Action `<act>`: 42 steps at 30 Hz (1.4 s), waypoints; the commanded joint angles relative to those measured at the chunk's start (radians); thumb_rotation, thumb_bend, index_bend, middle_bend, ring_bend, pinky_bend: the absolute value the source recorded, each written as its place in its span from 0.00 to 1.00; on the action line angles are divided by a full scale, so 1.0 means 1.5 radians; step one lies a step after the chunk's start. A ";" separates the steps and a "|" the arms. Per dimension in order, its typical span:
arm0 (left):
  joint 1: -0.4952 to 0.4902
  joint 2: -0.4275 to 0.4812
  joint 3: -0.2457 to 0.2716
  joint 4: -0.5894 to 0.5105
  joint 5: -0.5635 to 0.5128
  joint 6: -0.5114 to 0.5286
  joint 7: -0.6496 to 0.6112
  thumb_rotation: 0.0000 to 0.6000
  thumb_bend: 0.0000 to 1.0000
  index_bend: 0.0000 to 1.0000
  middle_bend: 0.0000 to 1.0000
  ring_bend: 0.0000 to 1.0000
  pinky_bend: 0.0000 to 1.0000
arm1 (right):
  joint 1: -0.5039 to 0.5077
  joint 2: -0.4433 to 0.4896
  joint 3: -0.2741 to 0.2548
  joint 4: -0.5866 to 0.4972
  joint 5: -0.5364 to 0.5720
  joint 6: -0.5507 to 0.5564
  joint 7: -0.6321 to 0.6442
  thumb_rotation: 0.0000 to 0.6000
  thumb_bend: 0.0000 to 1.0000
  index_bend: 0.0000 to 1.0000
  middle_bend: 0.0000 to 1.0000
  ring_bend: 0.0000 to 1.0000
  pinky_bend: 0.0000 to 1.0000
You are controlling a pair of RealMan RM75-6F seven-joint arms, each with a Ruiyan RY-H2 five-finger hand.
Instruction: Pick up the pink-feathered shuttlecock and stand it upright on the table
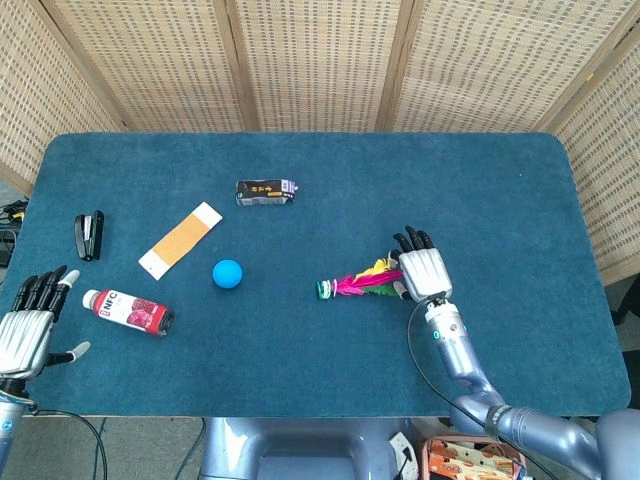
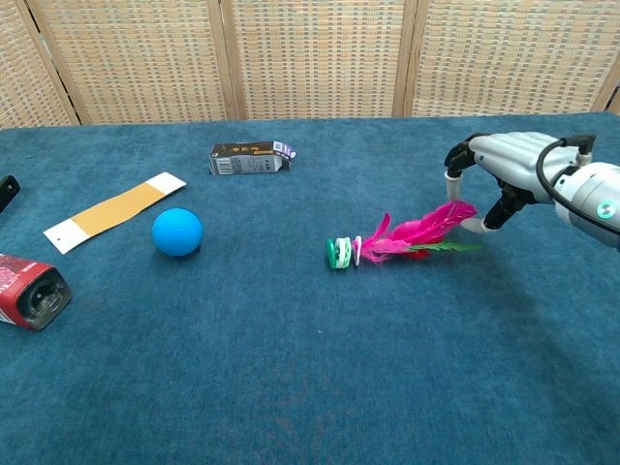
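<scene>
The pink-feathered shuttlecock (image 1: 358, 282) (image 2: 402, 236) lies flat on the blue table, its green and white base (image 2: 340, 253) pointing left and its feathers pointing right. My right hand (image 1: 421, 272) (image 2: 506, 166) hovers open over the feather tips, fingers spread above them and thumb low beside them, holding nothing. My left hand (image 1: 27, 325) hovers open over the table's front left corner, away from the shuttlecock; the chest view does not show it.
A blue ball (image 1: 227, 273) (image 2: 176, 232) sits left of the shuttlecock. A red bottle (image 1: 128, 311) lies near my left hand. An orange and white strip (image 1: 181, 239), a dark small box (image 1: 266, 191) and a black stapler (image 1: 89, 234) lie further back.
</scene>
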 commanded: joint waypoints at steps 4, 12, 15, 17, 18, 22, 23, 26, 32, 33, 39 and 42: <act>0.000 -0.001 0.000 0.001 -0.001 0.001 0.000 1.00 0.09 0.00 0.00 0.00 0.00 | 0.007 -0.005 -0.002 0.015 0.009 -0.006 0.008 1.00 0.31 0.45 0.15 0.00 0.10; -0.001 -0.002 0.000 0.003 -0.003 -0.001 0.001 1.00 0.09 0.00 0.00 0.00 0.00 | 0.014 -0.008 -0.005 0.029 0.018 -0.007 0.012 1.00 0.35 0.45 0.15 0.00 0.10; -0.001 -0.002 0.000 0.004 -0.004 -0.002 0.000 1.00 0.09 0.00 0.00 0.00 0.00 | 0.014 -0.007 -0.007 0.030 0.021 -0.007 0.011 1.00 0.36 0.45 0.15 0.00 0.10; -0.002 -0.003 -0.001 0.004 -0.005 -0.003 -0.001 1.00 0.09 0.00 0.00 0.00 0.00 | 0.014 -0.006 -0.009 0.028 0.022 -0.005 0.011 1.00 0.36 0.45 0.15 0.00 0.10; -0.002 -0.003 0.000 0.005 -0.005 -0.003 -0.001 1.00 0.10 0.00 0.00 0.00 0.00 | 0.014 -0.006 -0.010 0.027 0.022 -0.003 0.010 1.00 0.36 0.45 0.15 0.00 0.10; -0.003 -0.003 0.000 0.004 -0.006 -0.006 0.000 1.00 0.09 0.00 0.00 0.00 0.00 | 0.014 -0.006 -0.014 0.024 0.021 0.001 0.009 1.00 0.36 0.49 0.19 0.00 0.10; -0.003 -0.002 0.001 0.003 -0.007 -0.007 -0.001 1.00 0.09 0.00 0.00 0.00 0.00 | 0.014 -0.007 -0.014 0.022 0.021 0.004 0.010 1.00 0.36 0.50 0.20 0.00 0.11; -0.002 -0.001 0.001 0.001 -0.006 -0.005 -0.001 1.00 0.10 0.00 0.00 0.00 0.00 | 0.015 -0.011 -0.018 0.023 0.022 0.006 0.008 1.00 0.36 0.53 0.22 0.00 0.12; -0.002 0.001 0.000 0.001 -0.006 -0.003 -0.006 1.00 0.09 0.00 0.00 0.00 0.00 | 0.018 -0.019 -0.020 0.026 0.030 0.005 0.002 1.00 0.36 0.54 0.23 0.00 0.12; -0.002 0.001 0.000 0.002 -0.006 -0.003 -0.006 1.00 0.09 0.00 0.00 0.00 0.00 | 0.019 -0.020 -0.021 0.026 0.031 0.005 0.000 1.00 0.36 0.54 0.23 0.00 0.12; -0.002 0.002 0.000 0.003 -0.006 -0.004 -0.009 1.00 0.10 0.00 0.00 0.00 0.00 | 0.028 -0.021 -0.015 0.020 0.046 0.007 -0.024 1.00 0.38 0.54 0.23 0.00 0.12; -0.003 0.001 0.000 0.003 -0.006 -0.005 -0.009 1.00 0.09 0.00 0.00 0.00 0.00 | 0.031 -0.017 -0.014 0.012 0.053 0.011 -0.039 1.00 0.41 0.54 0.23 0.00 0.12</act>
